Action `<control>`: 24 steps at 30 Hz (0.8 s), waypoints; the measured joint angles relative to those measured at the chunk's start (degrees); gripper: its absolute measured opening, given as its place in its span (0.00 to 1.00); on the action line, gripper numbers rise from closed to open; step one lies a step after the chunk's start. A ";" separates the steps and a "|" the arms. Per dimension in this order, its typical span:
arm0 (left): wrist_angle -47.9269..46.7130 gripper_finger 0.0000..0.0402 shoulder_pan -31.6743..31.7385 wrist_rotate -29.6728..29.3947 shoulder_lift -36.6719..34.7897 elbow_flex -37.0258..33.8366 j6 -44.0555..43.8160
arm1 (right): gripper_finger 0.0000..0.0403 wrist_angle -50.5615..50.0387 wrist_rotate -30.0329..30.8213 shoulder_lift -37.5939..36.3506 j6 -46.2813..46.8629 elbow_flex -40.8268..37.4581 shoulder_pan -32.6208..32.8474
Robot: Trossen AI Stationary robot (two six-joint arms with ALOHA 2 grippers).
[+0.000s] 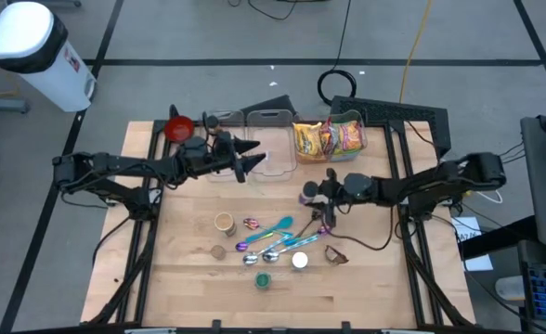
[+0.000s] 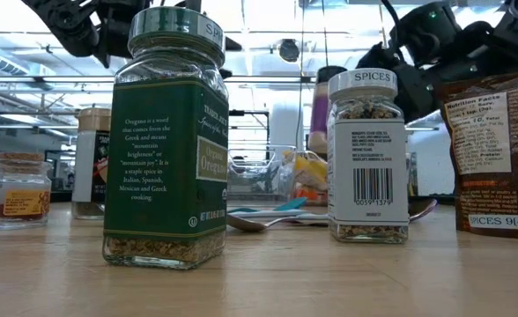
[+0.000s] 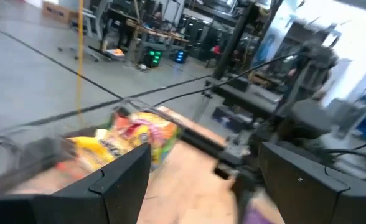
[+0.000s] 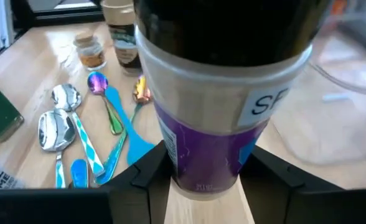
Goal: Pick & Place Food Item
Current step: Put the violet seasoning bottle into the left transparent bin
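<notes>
Wooden tabletop (image 1: 180, 269) is carrying a scatter of small spice jars, colourful spoons (image 1: 275, 237) and, toward twelve o'clock, clear containers (image 1: 271, 148) with bright snack packets (image 1: 329, 137). Near the table's centre, slightly toward three o'clock, the right gripper (image 4: 198, 177) is bracketing a purple-labelled spice bottle (image 4: 211, 118) low on its body, its two fingers sitting close on either side of the label; they are bearing its weight, so the hold is best judged as firm. The bottle is held upright above the wood with its dark cap on.

It is looking rigid and fairly light, with a smooth, likely slippery wall and a tall shape that could tip under a sideways push. Holding it across the straight labelled section, below the cap, seems soundest.

The left gripper (image 1: 247, 156) is hovering with fingers apart and empty at about eleven o'clock, by the containers.
</notes>
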 joint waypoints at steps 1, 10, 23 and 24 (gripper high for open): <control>-0.23 0.74 -0.19 1.13 0.00 0.76 -0.47 | 0.37 -1.04 -0.19 -0.57 0.93 -0.01 -0.22; -24.50 0.74 -6.53 1.37 4.83 18.79 8.53 | 0.38 -5.17 -2.94 -0.77 2.90 -0.04 -0.60; -35.35 0.74 -10.64 1.53 26.09 39.06 17.89 | 0.36 -4.92 -2.97 -0.78 3.28 -0.04 -0.58; -35.57 0.74 -10.64 1.59 27.15 39.67 17.99 | 0.36 -4.93 -2.95 -0.78 3.28 -0.04 -0.58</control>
